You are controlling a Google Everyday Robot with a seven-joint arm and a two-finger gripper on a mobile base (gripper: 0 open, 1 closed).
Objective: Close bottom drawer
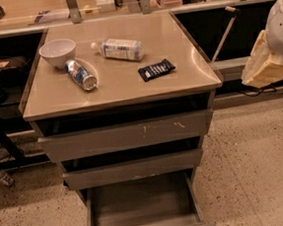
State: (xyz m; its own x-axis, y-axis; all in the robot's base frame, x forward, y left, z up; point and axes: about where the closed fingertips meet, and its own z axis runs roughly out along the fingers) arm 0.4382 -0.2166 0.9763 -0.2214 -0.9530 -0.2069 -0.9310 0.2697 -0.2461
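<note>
A grey metal cabinet (pixel 206 110) is seen from above and in front, standing on a speckled floor (pixel 255 164). The bottom drawer (pixel 142 209) is observed pulled well out toward the camera; its shallow grey tray is exposed, and its low plain front lies at the lower edge of the view, partly cut off. The middle drawer (pixel 133 169) above it is noted as pulled out a little, with a dark gap showing along its top. The top drawer (pixel 126 135), the widest of the three, is likewise slightly out, and faint orange scratch marks are recorded on the right half of its front. On the tan surface (pixel 129 89) of the cabinet four things are logged: a white bowl (pixel 57 52) upright at the back left; a can (pixel 81 74) lying on its side just in front of the bowl; a clear bottle (pixel 118 48) lying on its side toward the back centre; and a dark packet (pixel 156 69) lying flat, right of centre. The hand (pixel 267 67) is seen at the right edge of the view, cream-coloured, below a white part of the arm (pixel 282 23). It is held in the air beside the cabinet well above the height of the surface, well apart from the bottom drawer and touching nothing visible. The hand is closing and is nearly together.
</note>
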